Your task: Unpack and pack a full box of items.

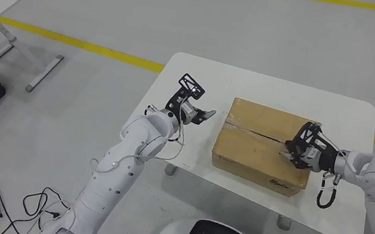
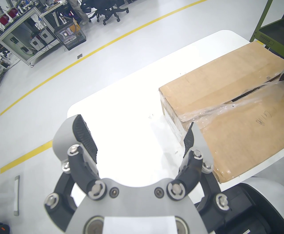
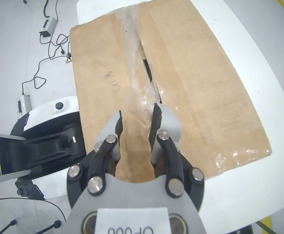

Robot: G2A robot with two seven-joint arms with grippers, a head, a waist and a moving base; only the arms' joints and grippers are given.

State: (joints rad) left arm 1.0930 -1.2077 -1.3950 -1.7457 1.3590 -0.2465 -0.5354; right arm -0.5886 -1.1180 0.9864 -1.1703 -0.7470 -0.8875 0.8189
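Grey shop floor (image 1: 116, 11), yellow line (image 1: 77, 43), a white work table (image 1: 199, 76). Cardboard box (image 1: 258, 142) sits on the table's right half, flaps down, tape seam (image 3: 133, 55) split partway. Right gripper (image 3: 137, 110) is over the box's right end, jaws narrowly open, tips at the seam; contact unclear. Left gripper (image 2: 135, 124) is spread wide and empty, just off the box's left end. Bare tabletop runs to the left edge.

- The box (image 1: 262, 145) hid its contents beneath its closed top.
- The left wrist view's edge cut off its far end.
- Pen marks (image 3: 112, 82) on its top were partly readable.
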